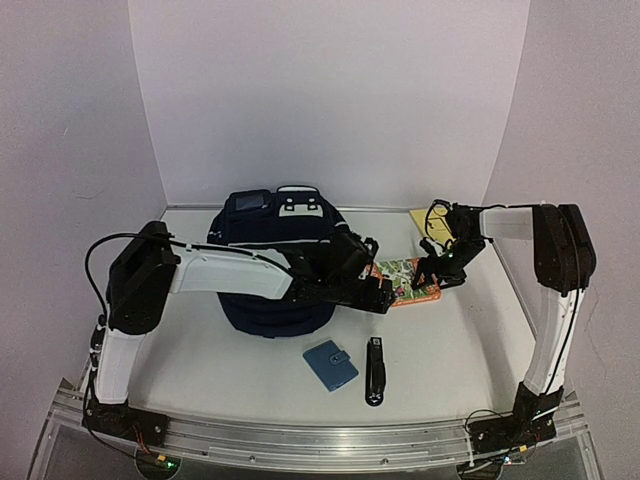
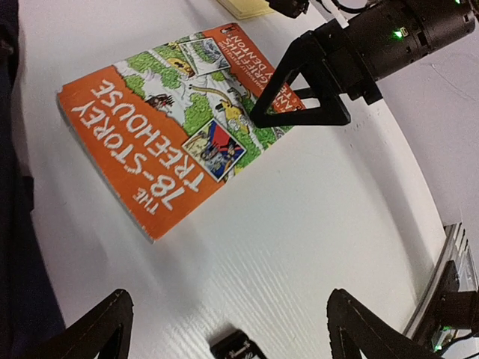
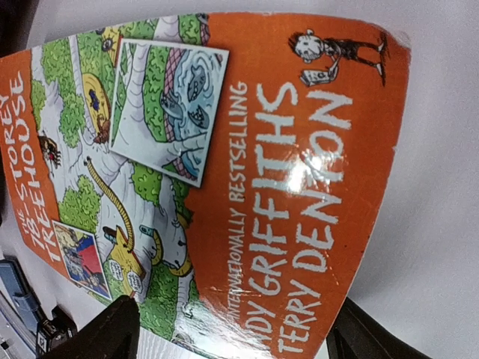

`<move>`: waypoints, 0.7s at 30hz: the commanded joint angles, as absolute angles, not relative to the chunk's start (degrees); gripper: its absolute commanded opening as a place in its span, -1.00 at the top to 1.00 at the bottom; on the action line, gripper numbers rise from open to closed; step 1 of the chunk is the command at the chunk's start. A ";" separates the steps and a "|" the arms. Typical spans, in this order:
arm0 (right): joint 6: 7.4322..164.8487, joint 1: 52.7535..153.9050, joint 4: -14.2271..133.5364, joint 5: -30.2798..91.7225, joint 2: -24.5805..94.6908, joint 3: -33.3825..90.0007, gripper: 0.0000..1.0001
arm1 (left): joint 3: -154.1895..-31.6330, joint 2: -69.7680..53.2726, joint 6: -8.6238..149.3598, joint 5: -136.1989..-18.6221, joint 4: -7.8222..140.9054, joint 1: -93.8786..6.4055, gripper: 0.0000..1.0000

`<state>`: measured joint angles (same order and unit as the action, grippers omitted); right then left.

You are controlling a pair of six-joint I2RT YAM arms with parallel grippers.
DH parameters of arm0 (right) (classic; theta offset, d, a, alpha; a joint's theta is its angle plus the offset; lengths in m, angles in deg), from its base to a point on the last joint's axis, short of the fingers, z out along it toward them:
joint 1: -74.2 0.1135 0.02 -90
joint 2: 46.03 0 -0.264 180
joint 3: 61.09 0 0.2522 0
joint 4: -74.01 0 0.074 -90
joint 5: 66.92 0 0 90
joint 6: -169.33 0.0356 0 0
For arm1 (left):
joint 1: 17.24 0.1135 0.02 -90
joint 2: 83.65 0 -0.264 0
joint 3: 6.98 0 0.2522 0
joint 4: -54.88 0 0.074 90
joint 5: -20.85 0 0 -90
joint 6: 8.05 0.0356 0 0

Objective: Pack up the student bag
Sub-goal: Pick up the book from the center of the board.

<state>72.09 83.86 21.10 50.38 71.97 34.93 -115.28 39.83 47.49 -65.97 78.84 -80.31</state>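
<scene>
top external view: the student bag (image 1: 268, 312) lies at the back middle of the tabletop (image 1: 230, 370), the left arm (image 1: 230, 268) crossing over it. an orange book (image 1: 408, 278) lies just to its right. left end effector (image 1: 385, 296), fingers apart, hovers beside the book; right end effector (image 1: 440, 276), also apart, over it.

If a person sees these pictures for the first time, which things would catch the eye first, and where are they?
The bright orange book, "The 78-Storey Treehouse", stands out first. It lies flat on the white table, to the right of the student bag in the top view, and the right gripper is open over the end with the authors' names. The dark student bag sits at the back middle, and the left arm reaches across it.
</scene>
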 commanded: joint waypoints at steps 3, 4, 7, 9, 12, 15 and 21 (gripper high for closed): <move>74.89 84.22 22.80 54.50 73.97 40.82 -0.56 | -121.78 43.59 46.94 -66.78 80.38 -79.31 -0.80; 74.90 84.18 22.87 55.55 74.27 41.44 -0.54 | -121.77 43.96 46.36 -67.38 80.18 -78.76 -0.79; 75.03 84.20 22.90 58.79 75.17 43.12 -0.41 | -121.19 44.87 44.86 -68.94 79.27 -77.19 -0.77; 75.31 84.15 22.90 60.65 75.49 43.40 -0.31 | -120.84 45.62 44.41 -70.59 78.73 -76.50 -0.76; 76.12 84.17 22.86 63.45 75.94 43.11 -0.31 | -120.75 46.99 43.36 -71.04 78.71 -75.50 -0.74; 76.64 84.21 23.01 61.53 76.78 43.48 -0.48 | -119.81 47.32 42.94 -71.22 77.80 -75.04 -0.73; 77.08 84.18 23.03 59.80 80.19 44.63 -0.58 | -119.94 49.66 40.16 -72.31 77.94 -73.66 -0.68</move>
